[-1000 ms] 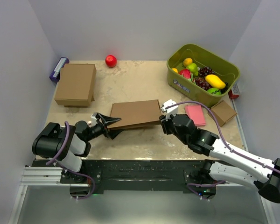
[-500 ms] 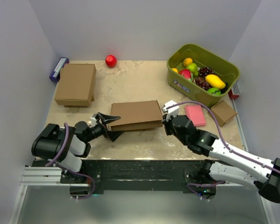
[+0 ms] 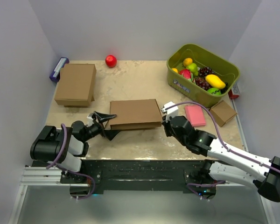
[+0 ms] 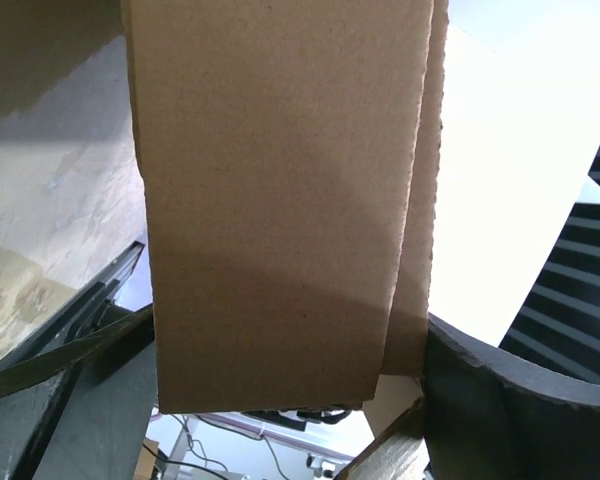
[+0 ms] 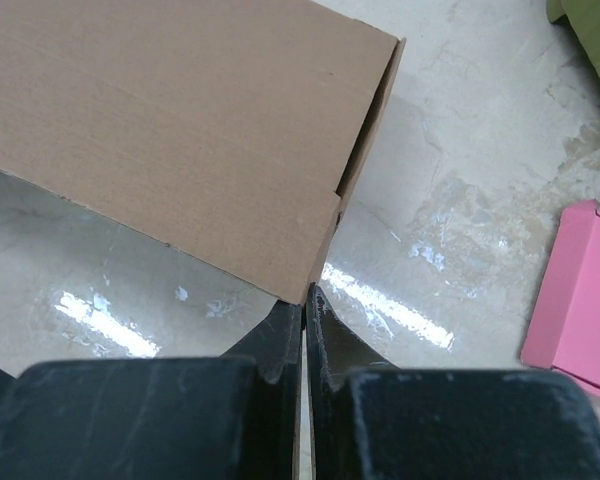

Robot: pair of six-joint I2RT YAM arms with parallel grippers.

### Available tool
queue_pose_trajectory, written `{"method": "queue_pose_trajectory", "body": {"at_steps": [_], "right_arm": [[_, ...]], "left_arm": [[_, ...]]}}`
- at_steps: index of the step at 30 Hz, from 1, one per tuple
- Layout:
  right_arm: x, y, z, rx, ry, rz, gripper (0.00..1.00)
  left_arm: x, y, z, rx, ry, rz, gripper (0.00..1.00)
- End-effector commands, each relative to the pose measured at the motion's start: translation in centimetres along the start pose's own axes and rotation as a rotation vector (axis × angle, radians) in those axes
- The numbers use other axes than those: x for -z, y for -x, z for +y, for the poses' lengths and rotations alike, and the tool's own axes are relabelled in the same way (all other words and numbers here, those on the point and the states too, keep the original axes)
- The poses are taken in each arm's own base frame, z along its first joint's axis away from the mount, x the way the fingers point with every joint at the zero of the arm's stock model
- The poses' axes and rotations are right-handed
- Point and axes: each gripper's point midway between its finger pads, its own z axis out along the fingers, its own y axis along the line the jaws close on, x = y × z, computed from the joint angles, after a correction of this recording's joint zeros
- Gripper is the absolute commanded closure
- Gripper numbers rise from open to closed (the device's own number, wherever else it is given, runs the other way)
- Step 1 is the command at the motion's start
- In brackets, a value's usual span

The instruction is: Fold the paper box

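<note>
**Left gripper** [image 3: 103,123]: near-left part of the table [image 3: 140,81]. Jaws spread to their widest, straddling the left end of the box and gripping nothing.

**Right gripper** [image 3: 165,122]: right of the table's middle, near side. Fingers pressed together and empty. The tips sit at the box's near right corner, touching it or just shy of it; I cannot tell which.

**Handling note:** the step appears to be seating the lid. It seems best to use the closed right tips as a stop against that corner. The left jaws should come in squarely over the end, so the cardboard layers settle rather than buckle.

**Paper box** [image 3: 134,113]: table's middle. Plain brown corrugated cardboard, shallow and rectangular, lid down. The right end shows a dark slit between lid and wall. The left end shows two overlapping layers, not flush.

**Closed brown box** [image 3: 76,84]: table's far left.

**Olive bin** [image 3: 200,95]: table's far right.
</note>
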Motion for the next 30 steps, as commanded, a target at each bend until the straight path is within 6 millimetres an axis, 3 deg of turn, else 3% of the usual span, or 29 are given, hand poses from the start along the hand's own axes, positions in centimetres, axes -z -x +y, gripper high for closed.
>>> {"method": "queue_pose_trajectory", "body": {"at_steps": [1,5,8,9,12,14,16,17,19,20,25,26,28,29,30], "right_arm": [[-0.3,0.3,0.0,-0.032,-0.012,-0.034,1.00],[-0.6,-0.8,0.6,-0.031,0.016,-0.003,1.00],[-0.2,-0.8,1.2,-0.056,0.054,0.012,0.72],[0.3,-0.6,1.5,-0.065,0.076,0.014,0.53],[1.9,0.6,2.0,-0.119,0.128,-0.005,0.33],[3.1,1.9,2.2,-0.180,0.158,-0.036,0.26],[4.5,3.4,1.0,-0.316,0.103,-0.081,0.09],[5.4,5.3,0.5,-0.370,0.086,-0.114,0.05],[5.9,5.8,-0.5,-0.405,0.029,-0.093,0.01],[6.4,7.6,-0.8,-0.423,0.024,-0.114,0.01],[2.4,9.0,-2.1,-0.460,0.030,-0.034,0.01],[0.3,8.0,-3.5,-0.520,0.060,0.031,0.01],[-1.5,8.6,-5.0,-0.630,0.126,0.018,0.02],[-2.7,7.4,-7.4,-0.711,0.102,0.034,0.02],[-2.8,8.3,-6.6,-0.741,0.211,0.010,0.02]], "left_arm": [[0.4,-2.1,-3.9,-0.246,-0.148,0.081,0.02],[-0.3,-1.7,-3.8,-0.321,-0.124,0.095,0.12],[-0.6,-1.4,-3.6,-0.352,-0.112,0.103,0.26],[-0.7,-1.3,-3.3,-0.356,-0.102,0.114,0.29],[-0.9,-1.2,-3.6,-0.385,-0.107,0.122,0.32],[-1.0,-1.3,-3.8,-0.399,-0.109,0.130,0.35],[-1.0,-1.3,-3.7,-0.403,-0.107,0.134,0.38],[-0.9,-1.4,-3.7,-0.404,-0.106,0.139,0.41],[-0.8,-1.6,-3.4,-0.404,-0.103,0.142,0.44],[-0.7,-1.6,-3.3,-0.402,-0.101,0.145,0.45],[-0.4,-2.0,-3.1,-0.406,-0.102,0.153,0.49],[-0.3,-2.2,-3.1,-0.408,-0.104,0.156,0.48],[0.0,-2.5,-3.1,-0.400,-0.108,0.159,0.49],[0.1,-2.6,-3.2,-0.400,-0.113,0.158,0.48],[0.2,-2.8,-3.1,-0.393,-0.115,0.159,0.47]]}}
